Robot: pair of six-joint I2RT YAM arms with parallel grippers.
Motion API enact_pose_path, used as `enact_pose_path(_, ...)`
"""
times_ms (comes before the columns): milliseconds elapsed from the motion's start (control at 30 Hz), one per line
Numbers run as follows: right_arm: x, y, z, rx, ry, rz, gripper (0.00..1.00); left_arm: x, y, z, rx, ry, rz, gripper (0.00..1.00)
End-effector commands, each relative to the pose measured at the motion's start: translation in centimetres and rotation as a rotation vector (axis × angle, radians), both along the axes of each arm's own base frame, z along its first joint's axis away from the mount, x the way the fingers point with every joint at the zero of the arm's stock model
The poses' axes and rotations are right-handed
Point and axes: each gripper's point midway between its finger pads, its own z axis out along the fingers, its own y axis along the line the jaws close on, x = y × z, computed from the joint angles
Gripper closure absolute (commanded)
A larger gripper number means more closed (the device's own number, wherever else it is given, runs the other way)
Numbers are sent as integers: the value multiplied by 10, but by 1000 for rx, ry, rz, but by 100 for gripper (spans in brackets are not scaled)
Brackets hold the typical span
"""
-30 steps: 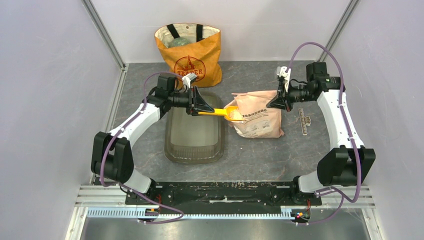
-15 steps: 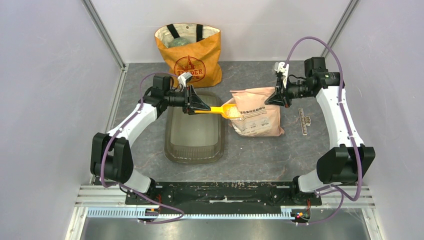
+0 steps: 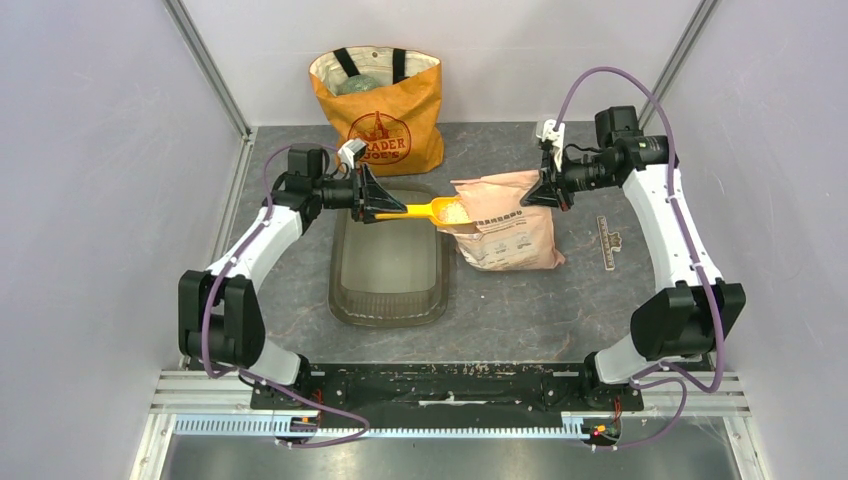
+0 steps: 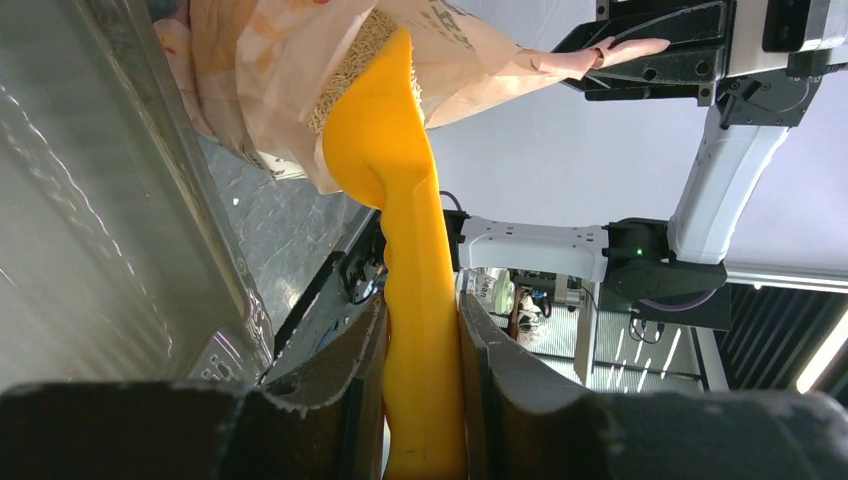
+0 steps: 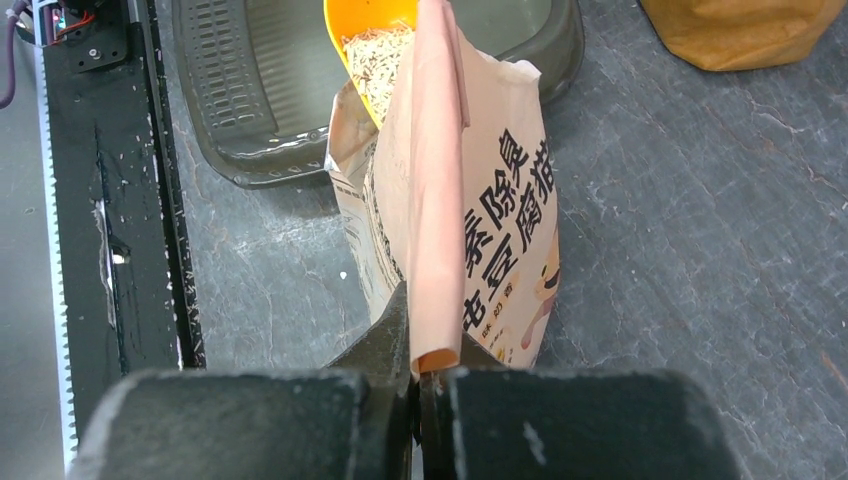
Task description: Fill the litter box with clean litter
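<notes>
Overhead, step in hand: the left fingers grasp the handle of the orange scoop. Its bowl, loaded with clean litter, sits at the mouth of the litter bag. This reads as the lift-out stage of a scoop-and-transfer cycle.
Overhead, bag support: the right fingers are clenched on the bag's upper edge, holding it upright on the grey worktop.
Overhead, litter box: it lies just left of the bag, partly beneath the scoop handle, with an orange tote bag beyond it. No heap of litter shows inside, so the task appears to be at an early stage.
Overhead, next move: probably carrying the bowl level across to the box and then tipping it. A tilt on the way would scatter pellets on the worktop.
Left wrist, grip: both fingers press the scoop handle from either side. Pale pellets show at the bowl's edge inside the bag mouth, and the box wall rises at left.
Left wrist, unclear: the bowl's underside faces the lens, so its load cannot be judged.
Right wrist, grip: the fingers are closed flat on a folded strip of the bag's rim. The bowl with litter sits at the bag mouth, over the box's near end.
Right wrist, hidden: the bag walls hide whatever litter remains inside, and the frame's top crops the box.
</notes>
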Motion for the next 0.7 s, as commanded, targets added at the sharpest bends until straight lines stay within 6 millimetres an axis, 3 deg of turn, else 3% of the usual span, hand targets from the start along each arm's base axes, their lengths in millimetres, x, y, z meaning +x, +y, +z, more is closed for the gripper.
enact_pose_path(0, -2, 25, 69, 154, -181, 99, 100, -15, 6, 28, -51, -54, -35, 98)
enact_pose_path(267, 3, 29, 70, 145, -179, 103, 100, -17, 15, 31, -57, -57, -16, 98)
enact_pose_path(667, 5, 36, 70, 148, -179, 119, 100, -26, 46, 31, -16, -46, 31, 98)
